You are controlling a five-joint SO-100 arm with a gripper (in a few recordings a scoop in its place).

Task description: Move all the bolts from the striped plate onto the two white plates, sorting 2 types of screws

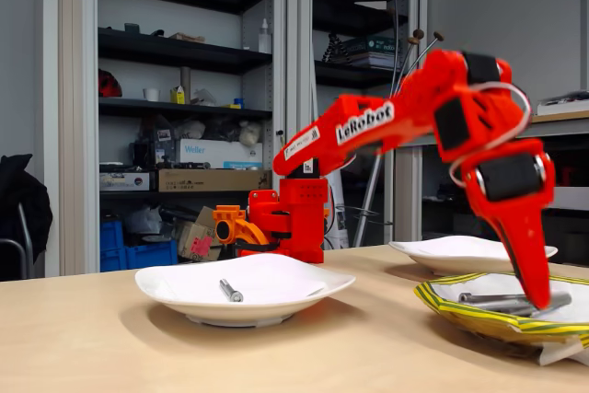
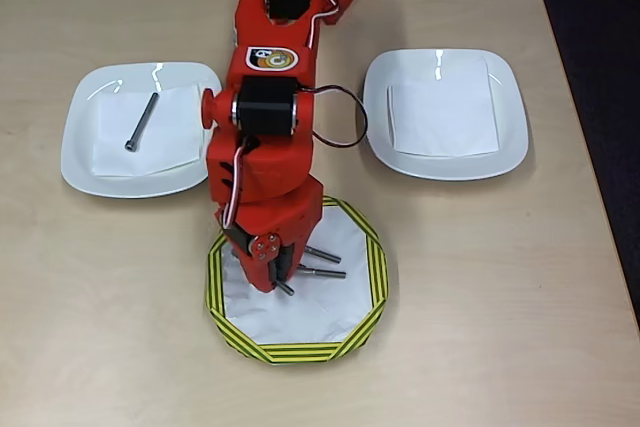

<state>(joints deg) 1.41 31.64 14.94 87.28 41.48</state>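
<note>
Nearest the lens in the fixed view you've got the striped plate [image 1: 479, 312], front right on the table [image 1: 110, 338], its rim crumpled at the near edge. Bolts [image 1: 497, 299] lie in it, grey shafts side by side. From overhead the same striped plate [image 2: 365, 257] sits low centre on the table [image 2: 500, 327], and you can see three bolts [image 2: 325, 272] poking out from under the arm: two longer ones pointing right, one short stub just below the tip.

Your gripper [image 1: 538, 296] is down inside that plate, tip right at the bolts. Overhead, the gripper [image 2: 278, 279] points straight down and the jaws are shut, possibly clamped on a bolt.

Left white plate [image 2: 140, 127] holds one long bolt [image 2: 141, 121], lying on a slant, head toward lower left. In the fixed view that plate [image 1: 244, 287] is centre-left with the bolt [image 1: 230, 291] in its middle.

Right white plate [image 2: 445, 112] sits well apart from the left one, across the arm; in the fixed view it [image 1: 460, 250] is behind the striped plate.
</note>
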